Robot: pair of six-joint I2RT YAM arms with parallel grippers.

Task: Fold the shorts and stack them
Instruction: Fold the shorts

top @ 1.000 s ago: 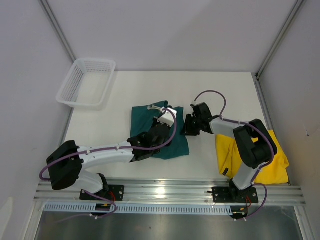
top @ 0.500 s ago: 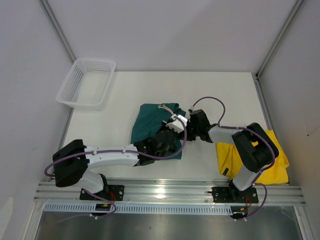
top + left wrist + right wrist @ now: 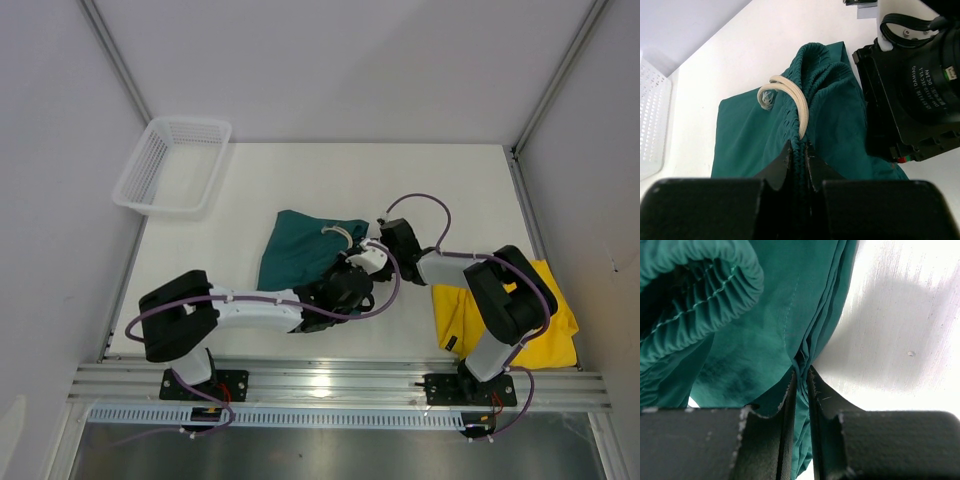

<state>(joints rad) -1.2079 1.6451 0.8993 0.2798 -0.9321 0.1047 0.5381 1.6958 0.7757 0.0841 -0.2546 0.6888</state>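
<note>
The teal-green shorts (image 3: 300, 258) are showing plain dark cloth, with a cream drawstring (image 3: 795, 100) looping pale against it. The yellow shorts (image 3: 558, 322) are glowing bright and unpatterned. The basket (image 3: 140, 172) is showing white mesh, the desk (image 3: 460, 185) plain white. Purple cables (image 3: 418, 197) are trailing over white-and-black arms (image 3: 250, 305).

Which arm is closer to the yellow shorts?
Right. The right arm stands over the yellow shorts, hiding part of them. The left arm reaches from the opposite side to the teal shorts, apart from the yellow pair.

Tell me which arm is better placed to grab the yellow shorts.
Right, probably: the yellow shorts lie beside its base, far from the left arm. Left gripper and right gripper both pinch the teal shorts.
</note>
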